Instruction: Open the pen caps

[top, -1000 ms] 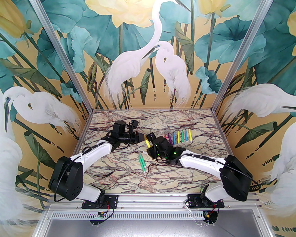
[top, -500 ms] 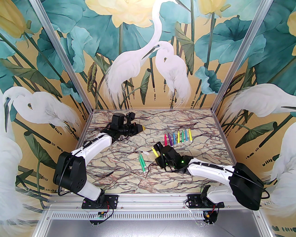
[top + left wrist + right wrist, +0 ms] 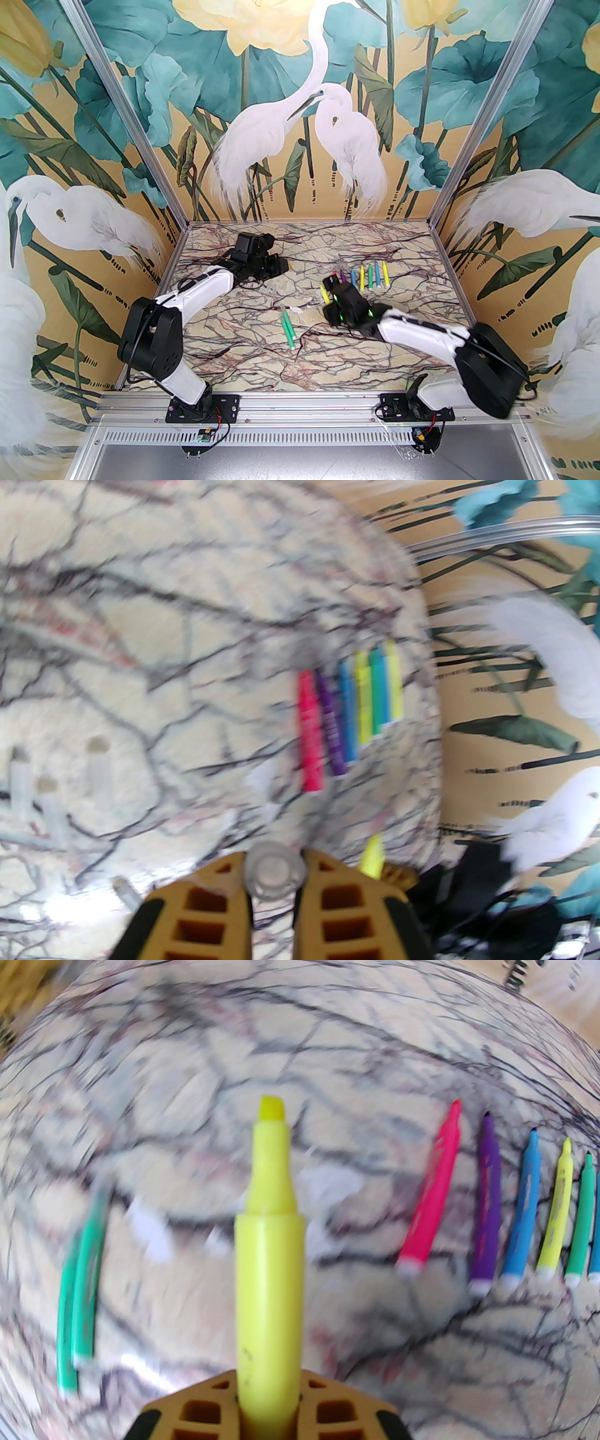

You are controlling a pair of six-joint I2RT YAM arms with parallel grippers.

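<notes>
At far left, the left gripper (image 3: 274, 855) is pinching a clear cap (image 3: 274, 873) end-on between its yellow fingers. More loose caps (image 3: 98, 766) are lying on the table ahead of it and to its left. Two green pens (image 3: 287, 328) are lying side by side between the arms, to the left of the right gripper (image 3: 269, 1375), and seem to be wearing pale caps, though blur is making that hard to confirm. The right gripper is clamping a yellow pen (image 3: 269, 1250) by its tail, bare chisel tip pointing away. A row of pens (image 3: 487, 1203) is lying ahead and to its right, coloured tips showing.

The yellow pen is looking freshly uncapped. By the look of it, each arm is now heading to set down its half: cap by the loose ones, pen beside the row. That would be leaving the green pair next.

The table (image 3: 375, 365) is dark-veined marble, and a heron mural (image 3: 300, 117) is covering all three walls.
</notes>
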